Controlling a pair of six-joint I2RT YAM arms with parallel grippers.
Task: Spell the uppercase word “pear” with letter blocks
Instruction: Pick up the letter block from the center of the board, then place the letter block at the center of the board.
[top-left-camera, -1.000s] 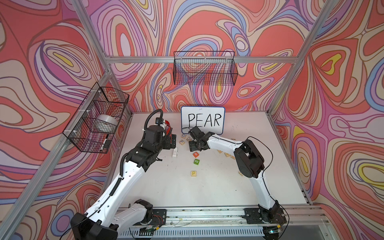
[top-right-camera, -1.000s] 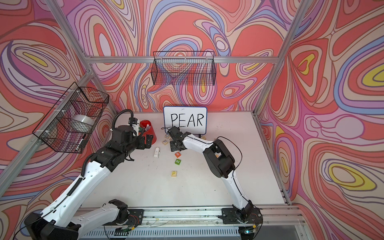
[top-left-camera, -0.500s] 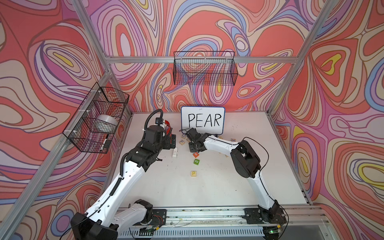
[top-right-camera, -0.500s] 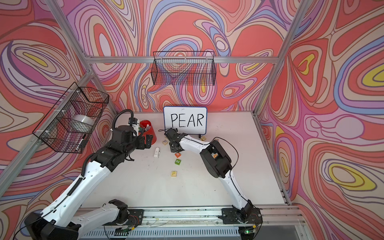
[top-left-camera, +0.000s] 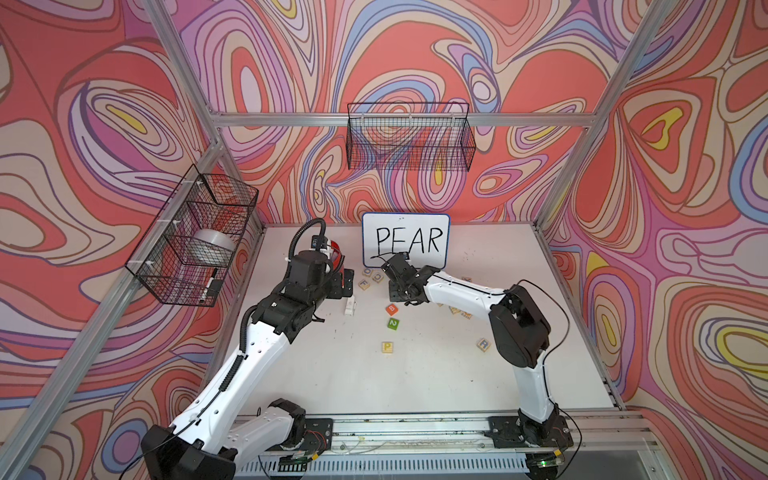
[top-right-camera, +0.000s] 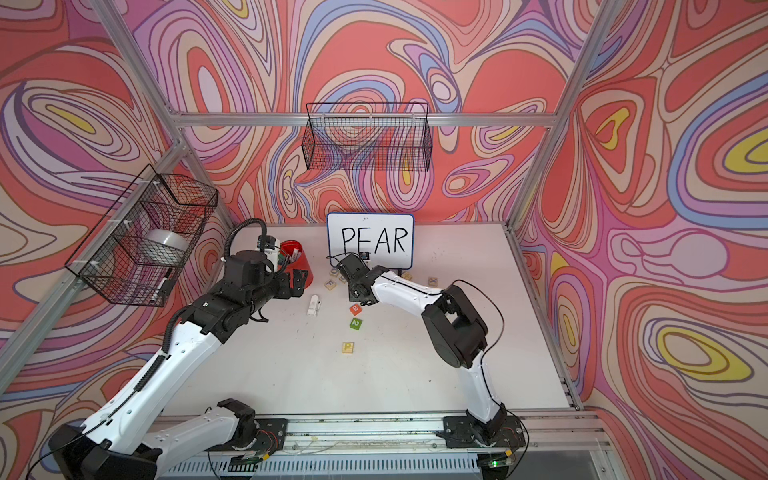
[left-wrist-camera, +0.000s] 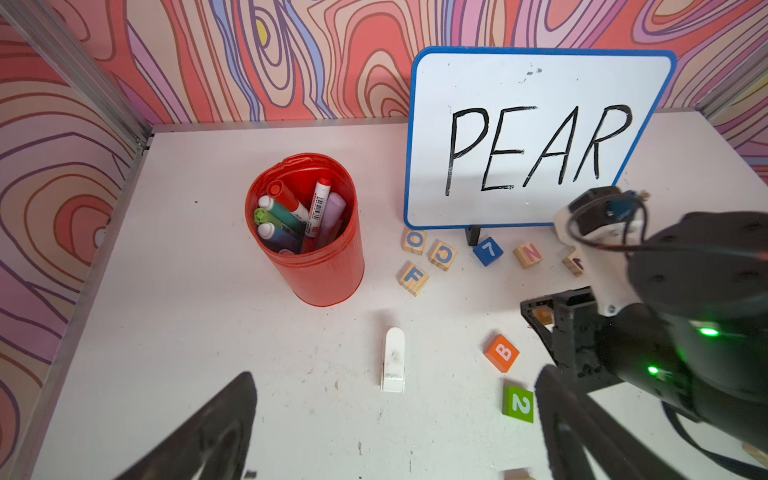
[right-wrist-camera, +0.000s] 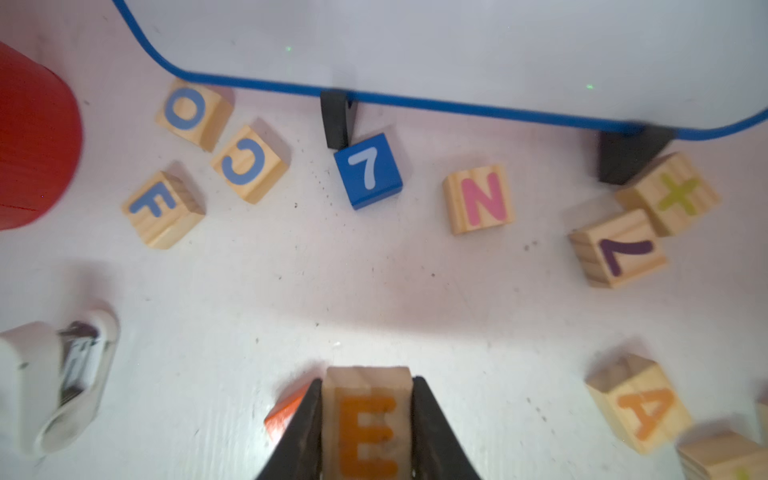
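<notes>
Red cup (left-wrist-camera: 316, 266) is stuffed with markers (left-wrist-camera: 291, 212), off to one side of the right gripper (right-wrist-camera: 365, 428), which is pinched tight on the E block (right-wrist-camera: 365, 399), with the A block (right-wrist-camera: 642, 409) near it on the other side. Right arm (top-left-camera: 457, 291) reaches low toward the whiteboard (left-wrist-camera: 536, 137), elbow up; left gripper (left-wrist-camera: 395, 419) hangs spread wide

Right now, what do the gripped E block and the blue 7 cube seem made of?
The E block: bare pale wood, grain lines visible, matte orange letter, painted or printed. The blue 7 cube: probably wood too, but smooth blue paint hides any grain.
</notes>
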